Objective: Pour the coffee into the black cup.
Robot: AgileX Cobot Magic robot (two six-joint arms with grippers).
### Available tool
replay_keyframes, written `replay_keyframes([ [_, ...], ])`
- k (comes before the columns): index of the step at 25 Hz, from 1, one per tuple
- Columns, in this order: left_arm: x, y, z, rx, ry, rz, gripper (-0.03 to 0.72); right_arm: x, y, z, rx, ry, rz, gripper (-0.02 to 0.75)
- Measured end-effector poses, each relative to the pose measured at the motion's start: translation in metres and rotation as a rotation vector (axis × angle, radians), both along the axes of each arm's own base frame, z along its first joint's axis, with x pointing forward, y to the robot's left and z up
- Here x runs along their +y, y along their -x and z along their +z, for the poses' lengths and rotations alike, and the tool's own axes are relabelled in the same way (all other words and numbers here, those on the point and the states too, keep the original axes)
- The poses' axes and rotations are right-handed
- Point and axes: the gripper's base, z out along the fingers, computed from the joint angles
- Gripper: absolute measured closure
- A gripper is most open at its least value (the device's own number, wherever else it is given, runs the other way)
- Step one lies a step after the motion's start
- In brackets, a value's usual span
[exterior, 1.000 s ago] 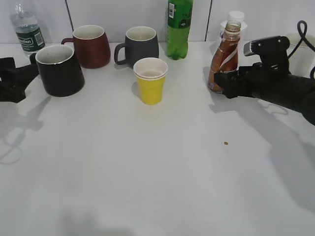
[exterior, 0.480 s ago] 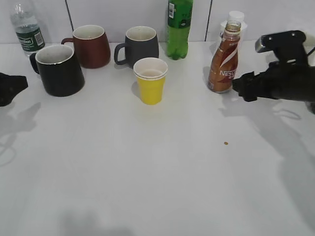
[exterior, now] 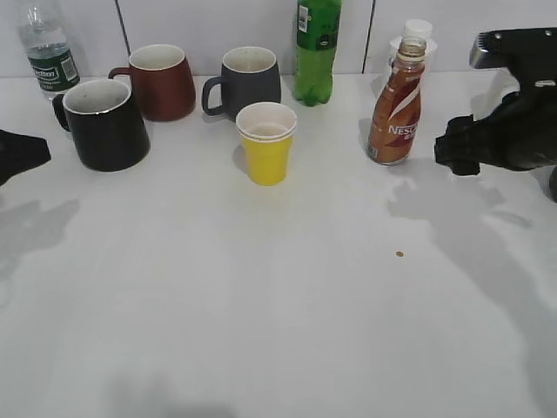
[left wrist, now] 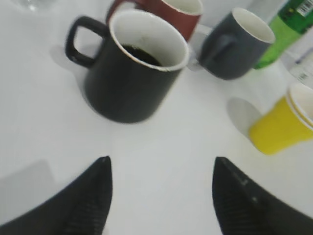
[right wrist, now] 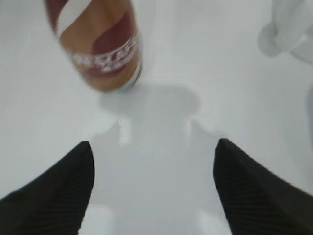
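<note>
Readable only: part of the brand "Nes…" in white letters on the brown coffee bottle (exterior: 397,109); labels on the green bottle (exterior: 316,48) and water bottle (exterior: 48,57) too small.

Wall: I see white panels (exterior: 218,22) with dark seams behind the worktop's far edge.
Worktop: white table (exterior: 261,305), softly shadowed.

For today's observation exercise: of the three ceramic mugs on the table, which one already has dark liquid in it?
The black mug, at the left of the row nearest the left hand. The left wrist view shows dark liquid inside; the grey mug looks empty.
</note>
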Motion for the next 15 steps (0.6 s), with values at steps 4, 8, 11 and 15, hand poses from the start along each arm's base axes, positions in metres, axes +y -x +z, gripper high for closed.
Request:
replay_keyframes([
  [4, -0.005, 0.011, 0.008, 0.032, -0.011, -0.068, 0.209, 0.012, 0.01, 0.02, 0.08, 0.061, -0.012, 0.146],
  [8, -0.005, 0.016, 0.024, -0.021, -0.162, -0.158, 0.215, 0.016, 0.017, 0.052, 0.1, 0.089, -0.042, 0.146],
  [11, -0.001, 0.02, 0.033, -0.063, -0.235, -0.139, 0.222, 0.012, 0.026, 0.076, 0.105, 0.097, -0.062, 0.146],
  [15, 0.001, 0.022, 0.039, -0.082, -0.248, -0.112, 0.249, 0.007, 0.048, 0.1, 0.128, 0.044, -0.077, 0.147],
])
